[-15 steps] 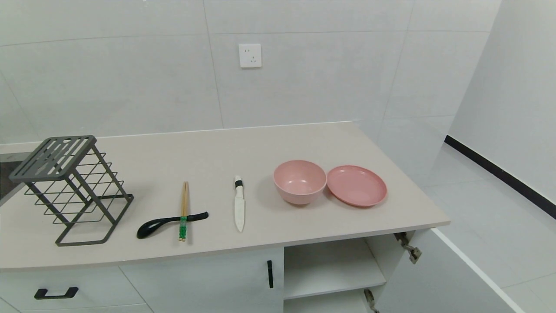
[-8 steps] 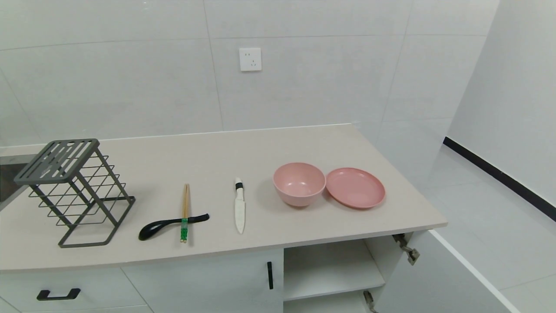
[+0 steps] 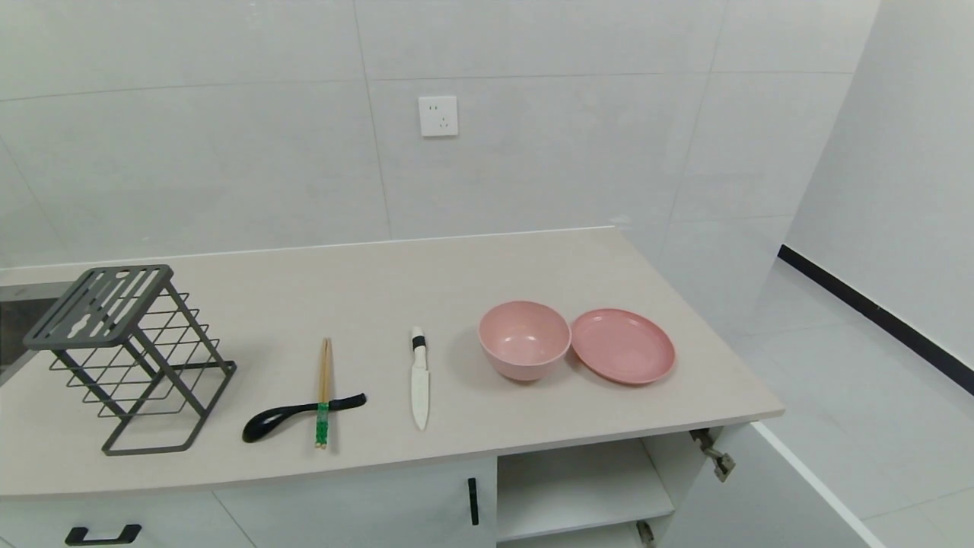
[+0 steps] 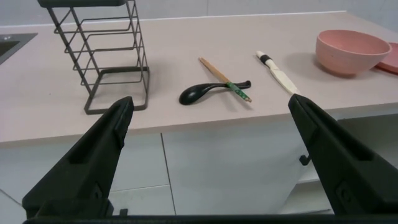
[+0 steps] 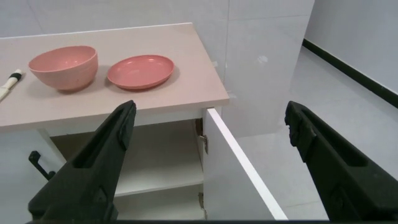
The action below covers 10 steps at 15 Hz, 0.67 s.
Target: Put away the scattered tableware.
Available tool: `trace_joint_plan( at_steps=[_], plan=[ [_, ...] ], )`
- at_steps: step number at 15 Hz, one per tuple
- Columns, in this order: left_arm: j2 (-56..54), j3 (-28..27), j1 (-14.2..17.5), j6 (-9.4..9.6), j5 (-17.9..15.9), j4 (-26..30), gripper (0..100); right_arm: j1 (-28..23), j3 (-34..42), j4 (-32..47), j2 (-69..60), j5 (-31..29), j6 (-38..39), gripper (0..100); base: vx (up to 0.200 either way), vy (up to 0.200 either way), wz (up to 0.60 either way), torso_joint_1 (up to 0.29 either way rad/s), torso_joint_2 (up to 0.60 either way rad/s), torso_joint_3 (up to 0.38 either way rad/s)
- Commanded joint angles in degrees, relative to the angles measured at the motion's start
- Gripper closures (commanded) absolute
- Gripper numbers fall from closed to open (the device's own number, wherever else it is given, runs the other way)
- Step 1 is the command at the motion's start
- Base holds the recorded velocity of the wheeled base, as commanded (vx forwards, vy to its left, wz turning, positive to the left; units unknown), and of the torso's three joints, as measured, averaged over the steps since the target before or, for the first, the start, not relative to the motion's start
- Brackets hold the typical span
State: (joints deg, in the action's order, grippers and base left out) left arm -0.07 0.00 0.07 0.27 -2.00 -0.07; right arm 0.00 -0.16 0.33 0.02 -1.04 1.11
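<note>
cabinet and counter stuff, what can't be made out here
Open cabinet: its lower part is cut off by the head view's bottom edge.
Black spoon: handle partly covered where the chopsticks cross it.
Pink plate: cut off by the left wrist view's edge.
Knife: mostly beyond the right wrist view's edge.

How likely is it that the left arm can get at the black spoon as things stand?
Probably yes: the left gripper is open and faces the black spoon with nothing between, though the chopsticks lying across its handle may hinder a grasp.
</note>
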Motion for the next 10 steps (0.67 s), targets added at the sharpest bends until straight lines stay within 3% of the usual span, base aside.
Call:
trace_joint_plan(
  at_steps=[1,6,9,10],
  plan=[
    [0.07,0.00,0.01,0.00,-0.02,-0.01,0,0.00,0.07,0.02,-0.02,-0.02,0.03,0,0.000,0.000,0.00,0.000,0.00,0.000],
    [0.07,0.00,0.01,0.17,-0.02,-0.01,0,0.00,-0.02,0.02,-0.02,-0.02,0.03,0,0.000,0.000,0.00,0.159,-0.31,-0.156],
    [0.07,0.00,0.01,-0.09,0.07,-0.01,0,0.00,-0.02,0.02,-0.02,-0.02,0.03,0,0.200,0.000,0.00,0.049,-0.10,-0.041],
    [0.07,0.00,0.01,-0.09,0.07,-0.01,0,0.00,-0.02,0.02,-0.02,0.07,0.03,0,0.000,0.000,0.00,0.000,0.00,0.000]
  ],
)
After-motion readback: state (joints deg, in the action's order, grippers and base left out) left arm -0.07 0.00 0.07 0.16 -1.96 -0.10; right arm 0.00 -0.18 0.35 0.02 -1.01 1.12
